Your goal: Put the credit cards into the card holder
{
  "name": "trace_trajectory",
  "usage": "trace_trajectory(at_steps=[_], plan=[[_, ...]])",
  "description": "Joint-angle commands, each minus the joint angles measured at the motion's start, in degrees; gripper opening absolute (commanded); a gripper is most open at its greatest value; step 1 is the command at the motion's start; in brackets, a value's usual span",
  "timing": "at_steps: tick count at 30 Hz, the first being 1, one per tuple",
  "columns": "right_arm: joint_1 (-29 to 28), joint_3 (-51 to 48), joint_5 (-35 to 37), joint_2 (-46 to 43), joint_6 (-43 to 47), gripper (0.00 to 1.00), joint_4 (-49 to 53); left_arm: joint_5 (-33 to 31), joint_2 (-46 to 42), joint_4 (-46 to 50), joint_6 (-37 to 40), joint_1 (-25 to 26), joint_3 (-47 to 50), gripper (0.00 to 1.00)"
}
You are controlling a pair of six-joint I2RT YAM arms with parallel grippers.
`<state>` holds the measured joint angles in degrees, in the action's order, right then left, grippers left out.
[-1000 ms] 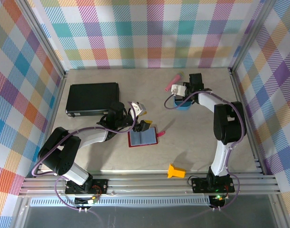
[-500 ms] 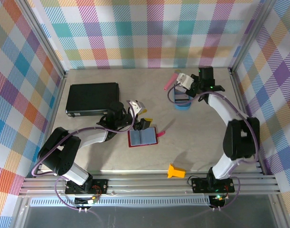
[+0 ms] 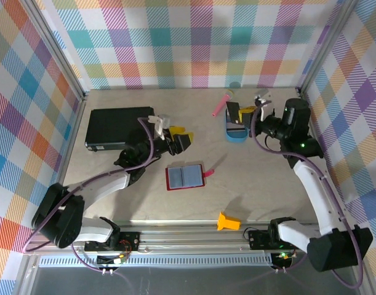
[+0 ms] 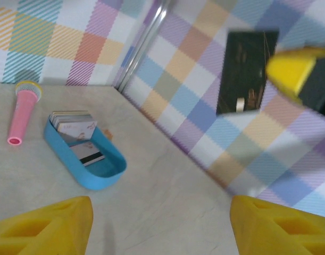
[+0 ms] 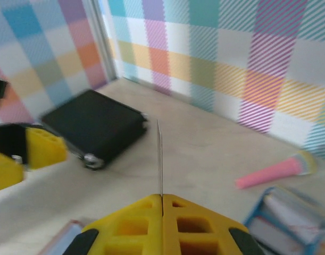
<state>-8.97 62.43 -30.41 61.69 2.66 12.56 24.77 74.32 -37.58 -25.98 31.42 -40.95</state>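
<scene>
The small dark-red folding card holder [image 3: 184, 177] is lying open on the pale table [image 3: 261, 184]. Beyond it the left gripper [image 3: 181, 136] is hovering, jaws standing wide. Farther back, the right gripper [image 5: 162, 204] is pinching a thin dark credit card [image 4: 246, 71] above the blue oval plastic tray [image 4: 93, 183], which is holding more cards [image 4: 72, 123].

I see the overhead view bright, evenly lit and sharp, with soft short shadows on the table [image 3: 255, 184]; both wrist views are motion-blurred.
</scene>
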Motion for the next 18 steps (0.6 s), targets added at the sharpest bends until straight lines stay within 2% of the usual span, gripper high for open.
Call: trace_trajectory(at_steps=[1,8,12,18], plan=[[0.22,-3.11,-8.63,-2.95,-21.46,0.00,-1.37,-2.61,-4.92,10.20,-12.24,0.31,-1.98,0.70],[0.18,-8.69,-17.97,-2.78,-43.57,0.00,-10.63,-2.15,-12.17,11.52,-21.40,0.27,3.08,0.70],[0.05,-10.49,-17.67,-1.37,-49.71,0.00,-12.31,0.44,-12.80,10.64,-23.30,0.22,3.94,0.70],[-1.38,-15.58,-18.12,0.63,-57.32,0.00,-19.28,2.05,-10.48,4.20,-29.12,0.11,5.79,0.69]])
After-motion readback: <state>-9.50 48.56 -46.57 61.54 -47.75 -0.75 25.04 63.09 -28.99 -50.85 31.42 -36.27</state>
